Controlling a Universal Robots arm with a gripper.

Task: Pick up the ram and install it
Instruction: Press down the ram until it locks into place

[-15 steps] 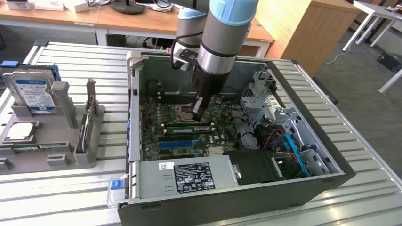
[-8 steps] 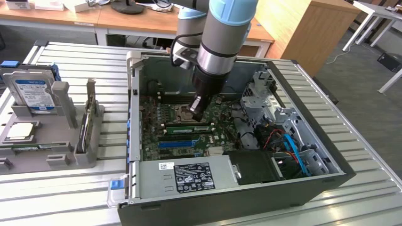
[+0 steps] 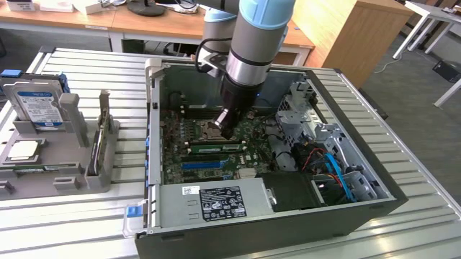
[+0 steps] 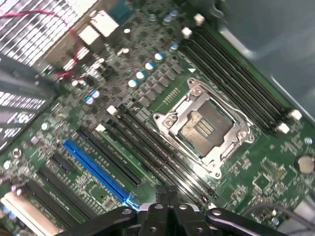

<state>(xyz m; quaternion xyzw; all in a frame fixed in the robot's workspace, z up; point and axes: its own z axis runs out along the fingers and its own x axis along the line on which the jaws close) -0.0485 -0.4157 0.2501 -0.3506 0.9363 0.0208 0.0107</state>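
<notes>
Arm: I see my robot arm [image 3: 249, 48] reaching down from above into the open computer case [image 3: 374, 208].
Claw: the gripper [image 3: 226, 132] hangs low over the green main board [image 3: 249, 156]. In the wrist view the gripper [image 4: 165, 196] has its two fingers pressed together, and I see nothing pinched between them.
Ram: in the exterior view the ram [image 3: 216, 145] is a long thin green stick. It lies along the memory slots, just below the tip of the claw. I cannot tell if the claw touches it or if it sits all the way down in its slot. In the wrist view I cannot pick it out among the slots.
Memory slots: in the wrist view the long black slots [image 4: 147, 142] run side by side, right up to the fingers.
Chip socket: the square metal socket [image 4: 204, 128] sits just beside those slots, with bare gold in its middle.
Blue slot: one long blue slot [image 4: 98, 172] lies on the far side of the black slots from the socket.
Power box: a grey power supply [image 3: 216, 199] with a black and white label sits at the near end of the case.
Holder: a grey rack [image 3: 65, 162] stands on the slatted table [image 3: 432, 183], toward the exterior view's left, apart from the case.
In the holder: a hard drive [image 3: 36, 105] with a blue label leans at the back, a square chip [image 3: 25, 151] lies flat in front of it, and a card with a metal bracket [image 3: 101, 135] stands on edge next to the case.
</notes>
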